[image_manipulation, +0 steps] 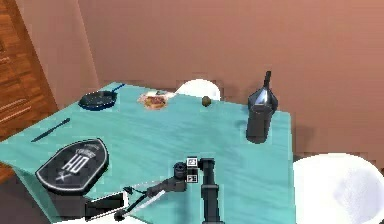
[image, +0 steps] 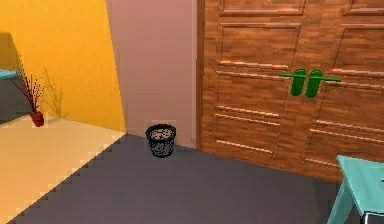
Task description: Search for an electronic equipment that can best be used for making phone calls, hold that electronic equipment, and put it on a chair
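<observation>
1 bin (image: 160,139) on open flr (image: 150,195)

Wooden double doors (image: 290,85), a pink wall (image: 150,60), a yellow wall (image: 60,50), dark grey floor (image: 180,190) — and a teal table (image_manipulation: 130,125).

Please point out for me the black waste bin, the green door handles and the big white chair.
black waste bin (image: 160,141), forward view, on its mesh wall.
green door handles (image: 297,82), forward view, on the left handle.
big white chair (image_manipulation: 340,192), arm side view, on its rounded back.
</observation>
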Available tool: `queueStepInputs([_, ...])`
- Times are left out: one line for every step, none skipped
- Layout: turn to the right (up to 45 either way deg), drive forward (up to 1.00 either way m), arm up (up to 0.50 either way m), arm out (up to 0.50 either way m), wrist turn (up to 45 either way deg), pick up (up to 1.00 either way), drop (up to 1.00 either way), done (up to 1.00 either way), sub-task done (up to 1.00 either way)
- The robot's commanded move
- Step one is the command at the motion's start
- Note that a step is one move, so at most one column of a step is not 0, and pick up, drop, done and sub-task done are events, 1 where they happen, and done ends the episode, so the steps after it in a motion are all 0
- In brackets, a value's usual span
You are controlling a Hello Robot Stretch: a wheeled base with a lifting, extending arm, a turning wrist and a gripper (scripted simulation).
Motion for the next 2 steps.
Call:
queueStepInputs([0.0, 0.0, -0.32, 0.0, 0.0, 0.0, 0.0, 0.0, 0.0])
queueStepInputs([0.0, 0.0, 0.0, 0.0, 0.0, 0.0, 1.0, 0.0, 0.0])
